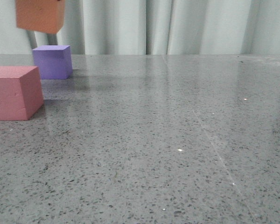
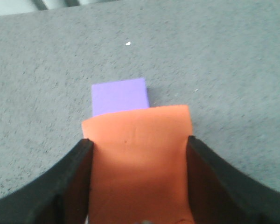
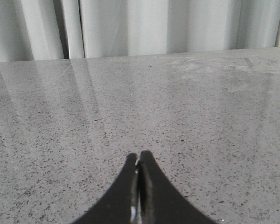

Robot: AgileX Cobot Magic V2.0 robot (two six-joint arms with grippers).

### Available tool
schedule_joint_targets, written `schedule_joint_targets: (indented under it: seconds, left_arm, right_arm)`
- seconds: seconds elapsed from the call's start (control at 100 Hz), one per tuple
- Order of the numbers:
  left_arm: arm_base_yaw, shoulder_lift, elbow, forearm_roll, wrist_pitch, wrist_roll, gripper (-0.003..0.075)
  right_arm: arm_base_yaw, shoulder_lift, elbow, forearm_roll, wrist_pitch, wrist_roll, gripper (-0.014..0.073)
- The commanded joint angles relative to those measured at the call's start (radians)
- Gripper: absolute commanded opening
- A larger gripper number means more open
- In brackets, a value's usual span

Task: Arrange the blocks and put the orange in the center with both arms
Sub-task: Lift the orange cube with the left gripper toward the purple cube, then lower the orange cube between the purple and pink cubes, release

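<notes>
- The left gripper (image 2: 139, 186) is clenched on the orange cube (image 1: 40, 15), held in the air at far left.
- Directly below and just beyond it sits the purple cube (image 1: 52, 61). The pink-red cube (image 1: 15, 92) rests nearer, on the grey table (image 1: 177, 140).
- The right gripper (image 3: 139, 161) is closed on nothing, well apart from the cubes.
- No writing or labels are visible.

Purple cube (image 2: 119, 96) directly beneath orange cube (image 2: 139, 161).
</notes>
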Motion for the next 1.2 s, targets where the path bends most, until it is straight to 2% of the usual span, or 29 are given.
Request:
schedule_joint_targets:
  seconds: [0.0,0.39,0.64,0.88,1.19]
  left_arm:
    - [0.031,-0.057,0.035,0.002,-0.091,0.003,0.0214]
    - [0.09,-0.077,0.239,-0.045,-0.336,0.003,0.0214]
    - [0.102,-0.077,0.287,-0.044,-0.39,0.003,0.0214]
    - [0.14,-0.07,0.305,-0.057,-0.404,0.003,0.0214]
    - [0.142,-0.053,0.305,-0.063,-0.413,0.003,0.0214]
  right_arm:
    - [-0.003,0.008,-0.014,0.004,-0.081,-0.007,-0.0067]
    - [-0.003,0.008,-0.014,0.004,-0.081,-0.007,-0.0067]
    - [-0.003,0.008,-0.014,0.004,-0.081,-0.007,-0.0067]
    - [-0.003,0.008,-0.014,0.004,-0.081,-0.007,-0.0067]
    - [-0.003,0.008,-0.014,0.004,-0.081,-0.007,-0.0067]
